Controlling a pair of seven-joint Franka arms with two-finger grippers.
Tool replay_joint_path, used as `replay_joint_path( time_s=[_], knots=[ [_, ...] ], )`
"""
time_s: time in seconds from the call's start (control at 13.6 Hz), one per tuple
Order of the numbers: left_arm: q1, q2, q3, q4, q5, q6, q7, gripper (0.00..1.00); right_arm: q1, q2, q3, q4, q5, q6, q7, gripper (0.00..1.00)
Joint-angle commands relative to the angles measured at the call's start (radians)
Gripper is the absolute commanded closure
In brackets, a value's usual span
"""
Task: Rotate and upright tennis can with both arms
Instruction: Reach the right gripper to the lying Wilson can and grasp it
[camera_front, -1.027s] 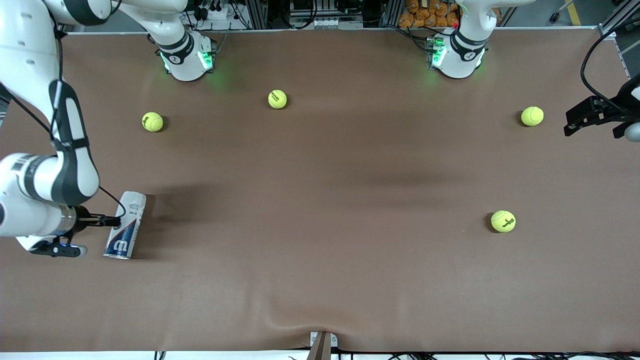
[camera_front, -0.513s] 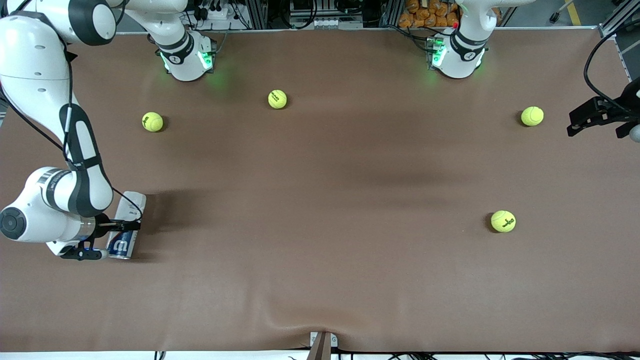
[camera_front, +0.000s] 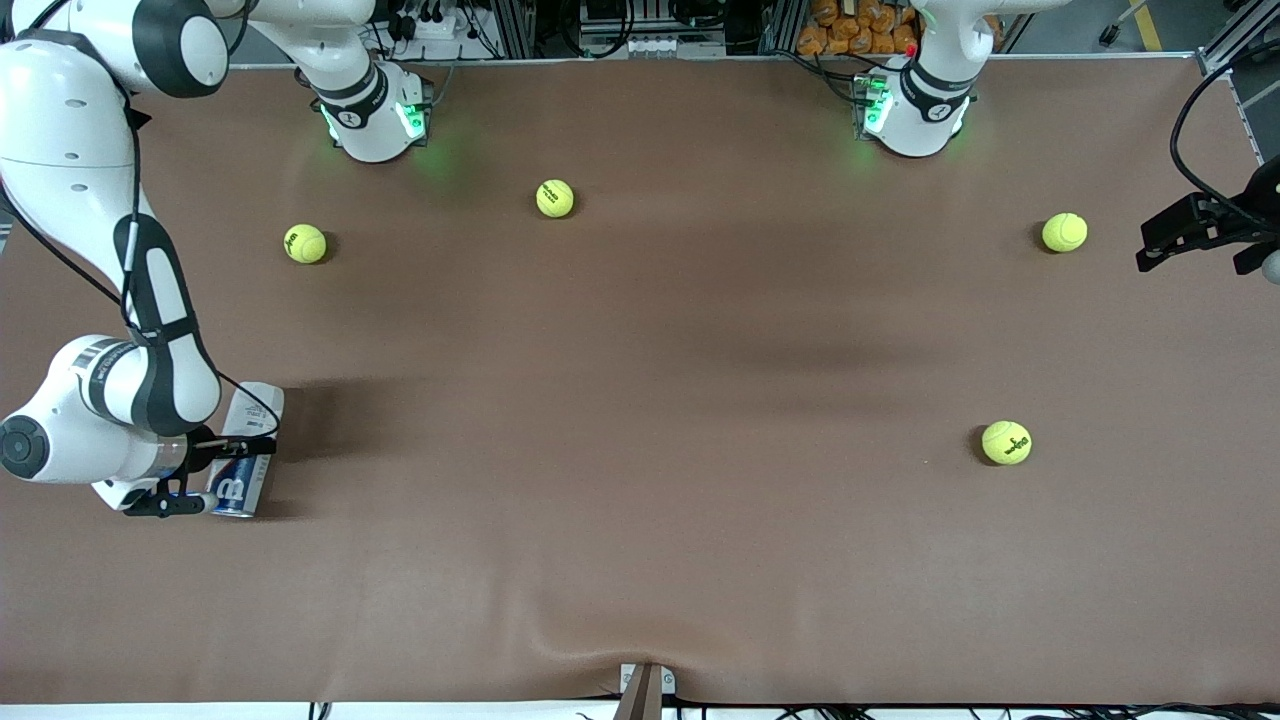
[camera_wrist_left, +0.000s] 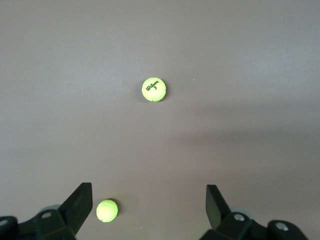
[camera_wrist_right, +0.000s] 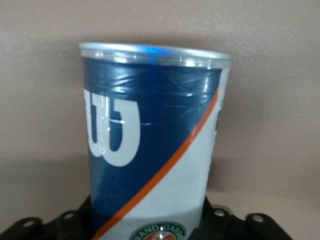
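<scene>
We find the slim white-and-navy tennis can (camera_front: 246, 452) lying on the brown tabletop (camera_front: 640, 520) at the right arm's end, the right gripper (camera_front: 212, 472) at it. Four yellow-green tennis balls (camera_front: 555, 198) lie well apart elsewhere.

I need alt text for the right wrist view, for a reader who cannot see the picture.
A tennis can fills the view, seen close from the right gripper that holds it: dark navy with a white W logo, an orange diagonal stripe, a white lower part and a silver rim. Brown table lies around it.
</scene>
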Motion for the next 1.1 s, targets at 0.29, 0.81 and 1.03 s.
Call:
replay_joint_path(
  time_s=[0.29,0.81,1.03],
  knots=[
    [0.009,0.006,-0.004,0.019,-0.012,-0.02,0.0,0.0,0.066,-0.051,0.052,0.115,0.015,-0.068,-0.277,0.37],
    [0.012,0.008,-0.004,0.018,-0.012,-0.02,0.0,0.0,0.368,-0.057,0.051,0.213,0.01,-0.054,-0.754,0.36],
    [0.012,0.008,-0.005,0.018,-0.012,-0.02,-0.002,0.0,0.507,-0.045,0.051,0.213,0.006,0.006,-0.798,0.33]
  ],
)
